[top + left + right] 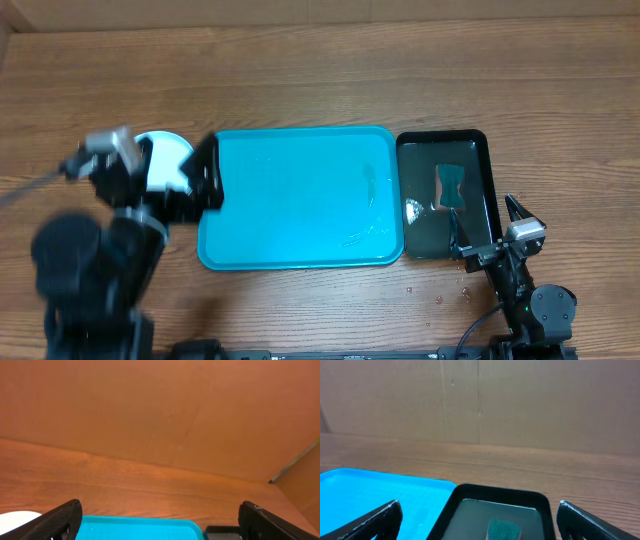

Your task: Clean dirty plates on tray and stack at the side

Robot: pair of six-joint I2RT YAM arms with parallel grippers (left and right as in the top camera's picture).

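The turquoise tray (300, 200) lies mid-table and holds no plates, only a few water streaks. It also shows in the left wrist view (135, 527) and the right wrist view (380, 490). Left of it a pale round plate (165, 158) rests on the table, mostly hidden under my left arm. Its edge shows in the left wrist view (17, 519). I cannot tell whether other plates lie under it. My left gripper (208, 178) (160, 506) is open and empty at the tray's left rim. My right gripper (485, 218) (479, 505) is open and empty at the black tray's near right corner.
A glossy black tray (445, 150) (495, 494) stands right of the turquoise tray, with water and a teal sponge (450, 185) (504, 531) in it. Small droplets lie on the wood (440, 295) near the front right. A cardboard wall (150, 405) stands behind the table.
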